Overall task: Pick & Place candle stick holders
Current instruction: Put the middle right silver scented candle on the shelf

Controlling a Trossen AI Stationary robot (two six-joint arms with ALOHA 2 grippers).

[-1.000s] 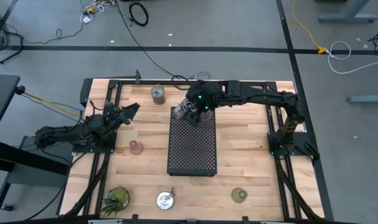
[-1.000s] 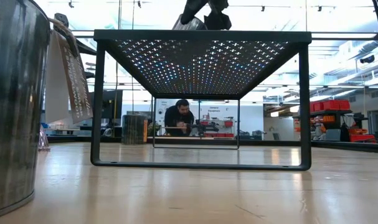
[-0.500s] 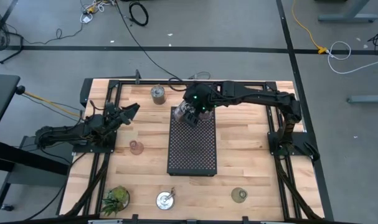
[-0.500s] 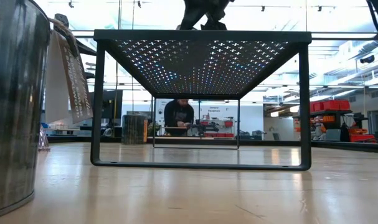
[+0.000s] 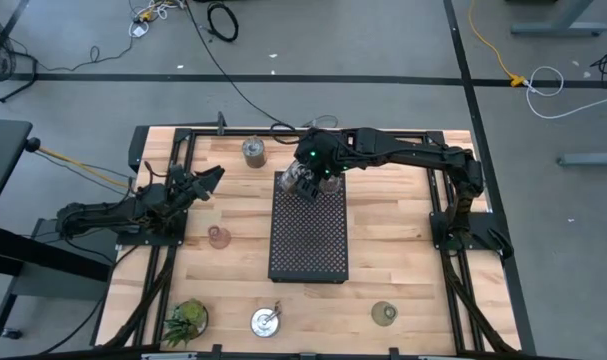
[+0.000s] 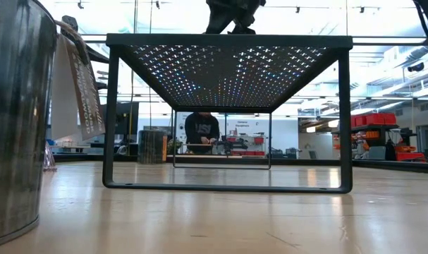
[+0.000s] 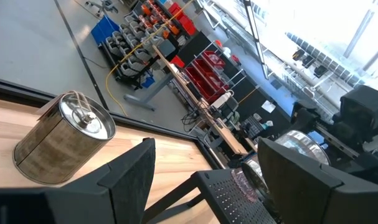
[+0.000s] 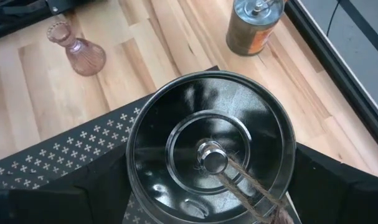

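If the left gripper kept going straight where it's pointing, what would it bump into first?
Probably the black perforated tray. The left gripper is open, and the tray's corner lies straight ahead between its fingers, below the silvery holder that the right gripper holds. The silvery tin sits off to one side. Depth is hard to judge.

You see the tray [image 5: 308, 230] in the middle of the table [image 5: 403, 240]. At its 12 o'clock end, the right gripper [image 5: 305, 183] holds a metal holder [image 8: 210, 155] over it. Another metal holder [image 5: 253, 152] stands at 11 o'clock. A glass holder [image 5: 218, 237] is at 9 o'clock. The plant [image 5: 186, 320] is at 7 o'clock.
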